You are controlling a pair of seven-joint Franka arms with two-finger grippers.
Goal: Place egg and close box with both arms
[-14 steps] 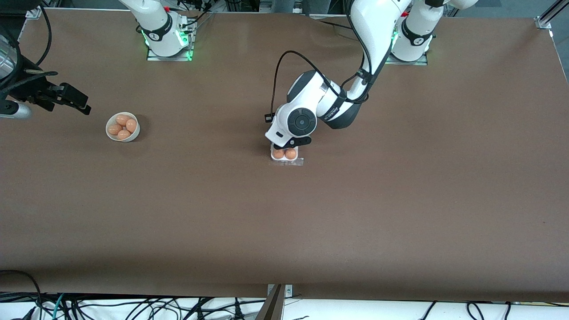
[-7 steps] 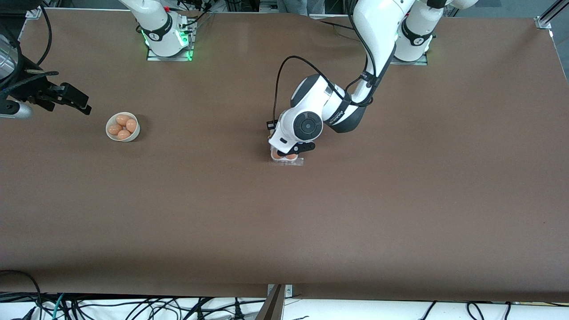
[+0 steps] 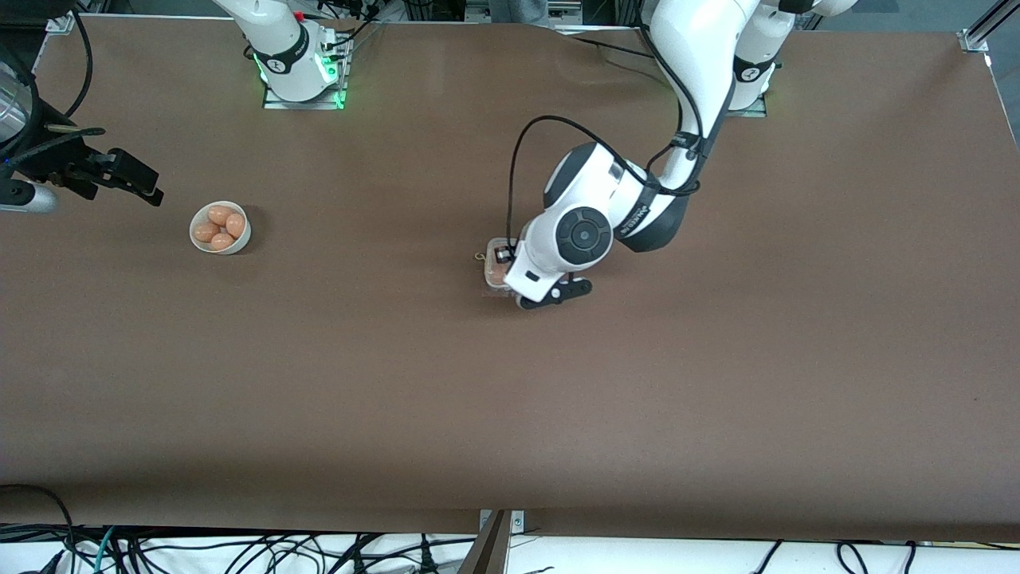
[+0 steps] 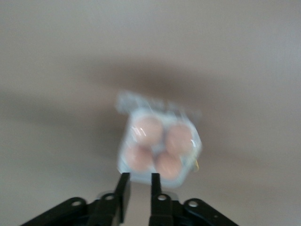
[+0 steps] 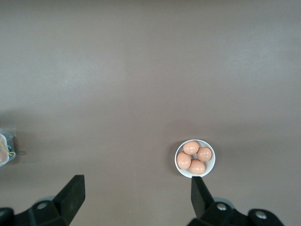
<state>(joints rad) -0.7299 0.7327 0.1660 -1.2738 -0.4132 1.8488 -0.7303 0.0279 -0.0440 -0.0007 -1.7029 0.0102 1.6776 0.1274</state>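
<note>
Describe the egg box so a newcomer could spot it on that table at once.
Start at the brown table and find the left arm reaching down near its middle. Right under the left gripper sits the box, a small square clear-plastic carton. It holds four brown eggs in separate cells, unlike the round white bowl of loose eggs toward the right arm's end.

No text, label or number on anything here is clear enough to read.
</note>
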